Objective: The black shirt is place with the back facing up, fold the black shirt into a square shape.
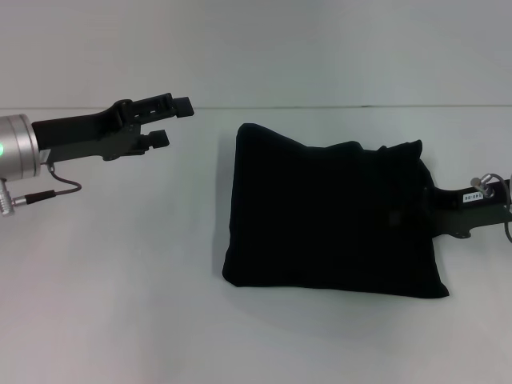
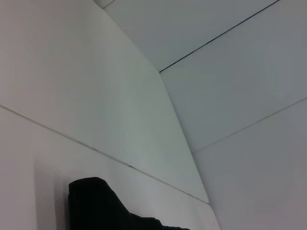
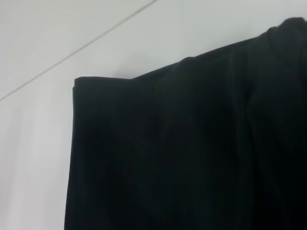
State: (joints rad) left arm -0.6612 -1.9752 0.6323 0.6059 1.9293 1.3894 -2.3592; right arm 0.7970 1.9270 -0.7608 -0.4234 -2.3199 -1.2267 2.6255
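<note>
My left gripper (image 1: 170, 120) hangs above the white table (image 1: 120, 280), well off to the left of the black shirt (image 1: 328, 216) and touching nothing. Its two black fingers stand apart with a clear gap of table showing between them, so it is open and empty. Behind the fingers runs the black bracket and then the silver wrist cuff (image 1: 18, 156), with a thin cable (image 1: 56, 190) looping down beneath it.

My right gripper (image 1: 448, 210) lies low at the right edge of the shirt. Its dark body blends into the cloth there, and I cannot tell whether the fingers are parted or closed, or whether they pinch any fabric. Only the black bracket with its small white label (image 1: 472, 194) shows clearly behind it.

The shirt rests on the table right of centre, folded into a rough block, wider at the bottom than at the top, with a wavy, slightly bunched upper edge toward the right. No print shows on the side facing up.

From my right wrist the shirt (image 3: 182, 153) fills most of the view, with one neat folded corner against the table (image 3: 33, 143). From my left wrist a corner of the shirt (image 2: 96, 206) pokes up at the frame's lower edge.
</note>
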